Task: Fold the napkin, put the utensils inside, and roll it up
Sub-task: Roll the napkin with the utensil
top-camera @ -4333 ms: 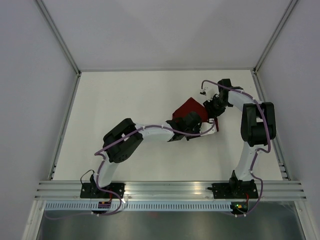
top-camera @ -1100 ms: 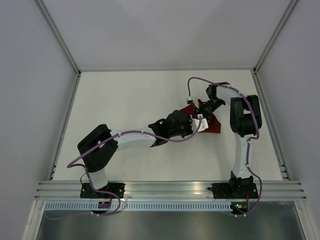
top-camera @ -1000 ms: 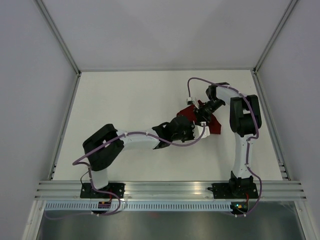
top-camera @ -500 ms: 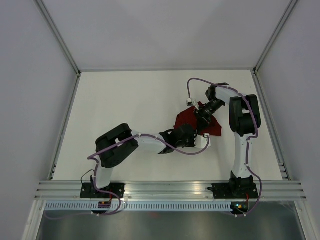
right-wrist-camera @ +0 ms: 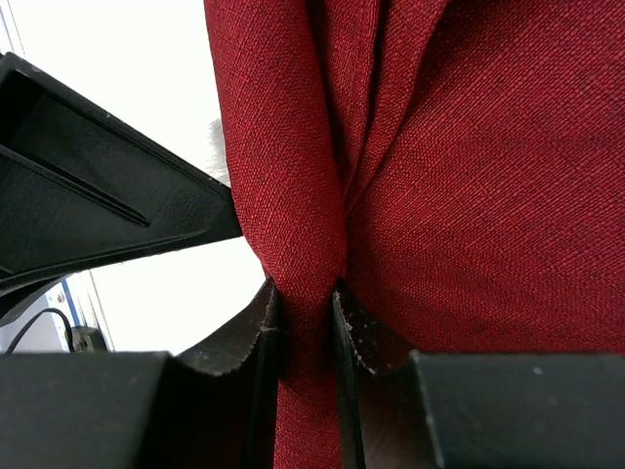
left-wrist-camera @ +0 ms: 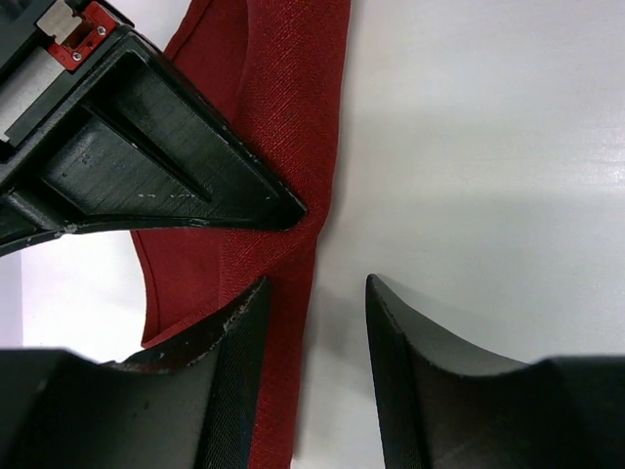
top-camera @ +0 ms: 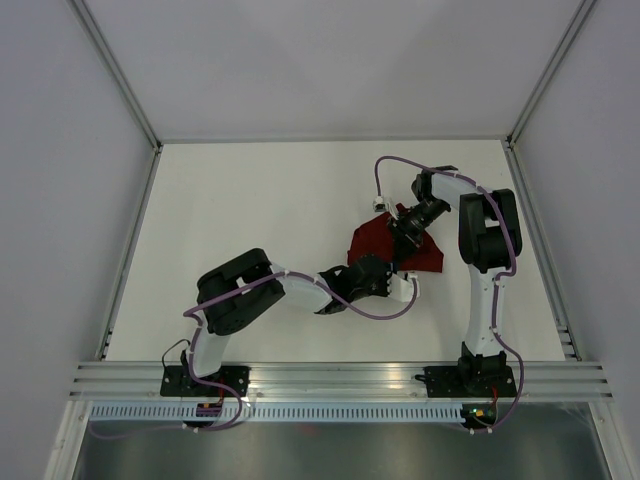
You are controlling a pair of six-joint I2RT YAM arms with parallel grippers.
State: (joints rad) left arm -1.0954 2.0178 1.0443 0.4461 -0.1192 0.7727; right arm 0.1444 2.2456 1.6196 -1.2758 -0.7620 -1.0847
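Top view: maroon napkin lies bunched on white table, right of centre. Left gripper sits at its near edge, and right gripper is over the cloth. Jaws are too small to read here.

Left wrist view: left gripper is released, jaws apart, low over the table. Napkin runs as a folded strip from top to bottom, and its right edge falls in the gap. One finger is over cloth, the other over bare table, nothing pinched. Black finger of right gripper comes in from upper left, tip over the cloth.

Right wrist view: right gripper is clenched on a pleat of napkin, fabric squeezed thin between both fingers. Cloth fills most of frame. Black finger of left gripper is just beside the fold, at left.
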